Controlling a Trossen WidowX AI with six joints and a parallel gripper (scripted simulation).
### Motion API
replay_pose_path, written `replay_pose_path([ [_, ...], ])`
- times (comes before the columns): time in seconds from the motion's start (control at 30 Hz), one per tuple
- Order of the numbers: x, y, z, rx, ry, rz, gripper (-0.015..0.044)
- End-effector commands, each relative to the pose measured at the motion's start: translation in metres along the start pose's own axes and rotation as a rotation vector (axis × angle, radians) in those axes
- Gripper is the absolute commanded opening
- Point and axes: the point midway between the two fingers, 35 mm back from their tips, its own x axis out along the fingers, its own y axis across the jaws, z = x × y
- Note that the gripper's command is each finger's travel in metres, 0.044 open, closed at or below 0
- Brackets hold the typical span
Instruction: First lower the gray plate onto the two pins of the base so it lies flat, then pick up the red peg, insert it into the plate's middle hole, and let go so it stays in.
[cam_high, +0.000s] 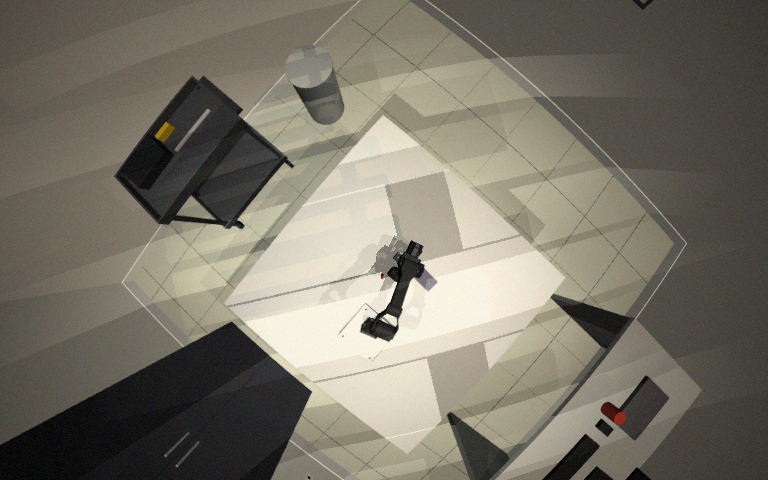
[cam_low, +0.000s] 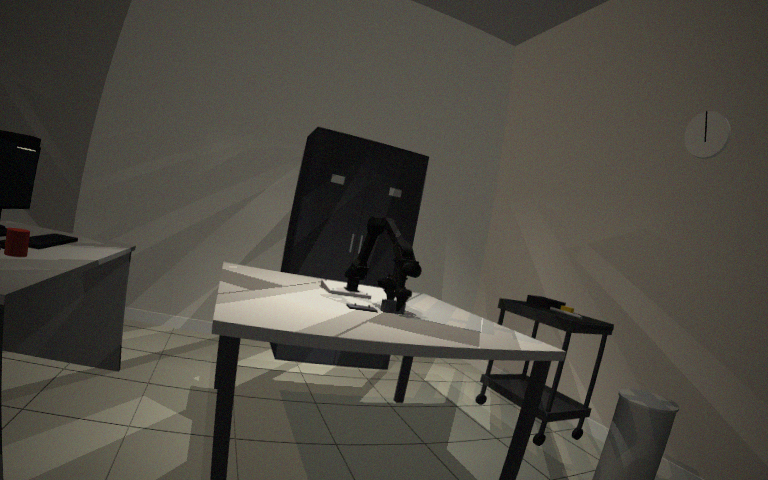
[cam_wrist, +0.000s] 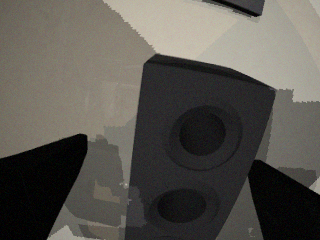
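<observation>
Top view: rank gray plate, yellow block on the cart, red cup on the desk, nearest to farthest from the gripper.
1. gray plate: right below the open gripper, between its fingers in the wrist view; hidden under the arm from the top.
2. red cup: on the desk, lower right.
3. yellow block: on the cart, upper left, slightly farther out than the cup.
</observation>
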Motion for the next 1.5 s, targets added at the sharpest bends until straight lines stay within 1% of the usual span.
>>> replay_pose_path([
  [0.0, 0.008, -0.003, 0.0, -0.004, 0.003, -0.013, 0.044],
  [0.07, 0.009, -0.003, 0.0, -0.004, 0.003, -0.013, 0.044],
  [0.43, 0.009, -0.003, 0.0, -0.004, 0.003, -0.013, 0.0151],
  [0.7, 0.009, -0.003, 0.0, -0.004, 0.003, -0.013, 0.0098],
  [0.83, 0.005, -0.001, -0.001, -0.004, 0.004, -0.012, 0.0],
  [1.47, -0.054, 0.007, -0.001, -0.004, 0.004, -0.012, 0.0],
])
